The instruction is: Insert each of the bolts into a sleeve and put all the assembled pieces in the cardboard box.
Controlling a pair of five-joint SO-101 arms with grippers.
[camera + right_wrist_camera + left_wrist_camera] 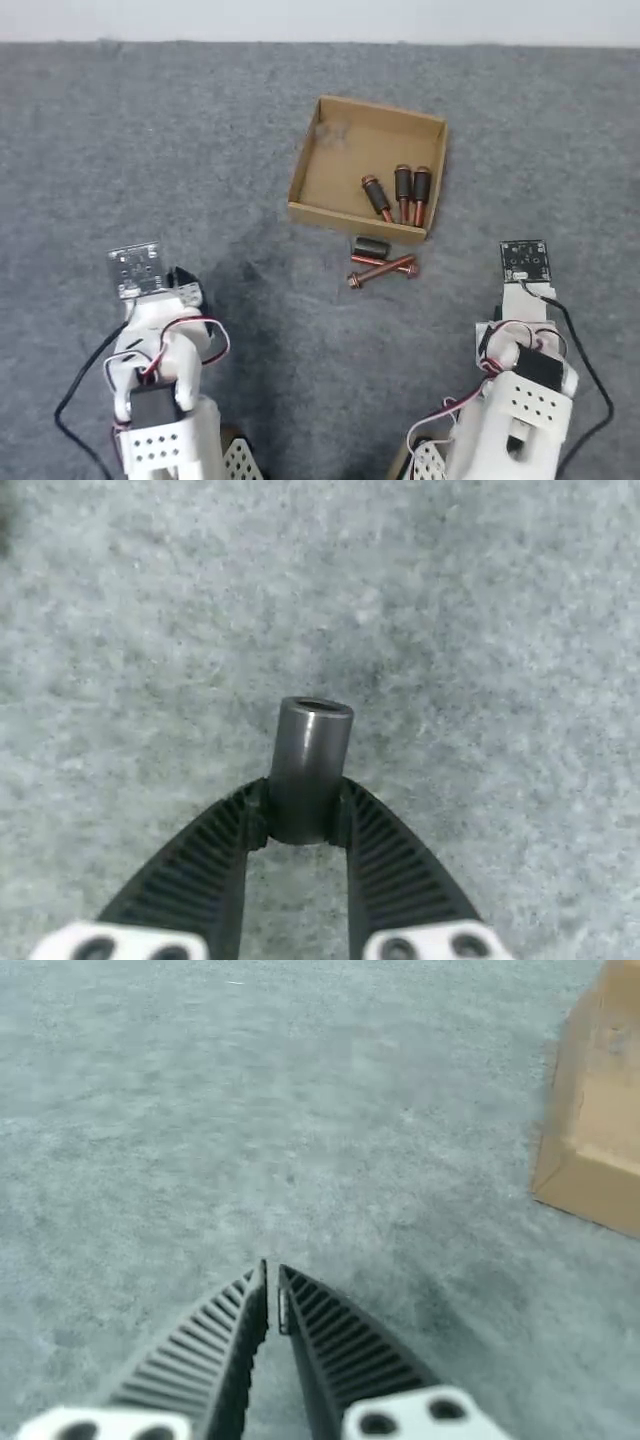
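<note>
Grey carpet-like matting [200,150] covers the whole table, with a pale wall strip along its far edge. Both arms sit at the near edge, the left arm [160,340] and the right arm [525,370] well apart. The cardboard box [312,170] sits open-topped on the matting beyond them, between the two and somewhat closer to the right arm. The left gripper [272,1275] hangs low over bare matting with its ribbed fingers pressed together and nothing between them; the box corner lies off to one side ahead of it. The right gripper [302,805] is clamped on a dark held sleeve [313,745], which sticks out past the fingertips with its open end facing away from the wrist, above bare matting. Three assembled pieces [403,192] lie side by side inside the box against its near wall. Just outside that wall rests a loose sleeve [370,246], and touching or just beside it two copper-coloured bolts [383,266] lie crossed at a shallow angle, ahead of both grippers.
</note>
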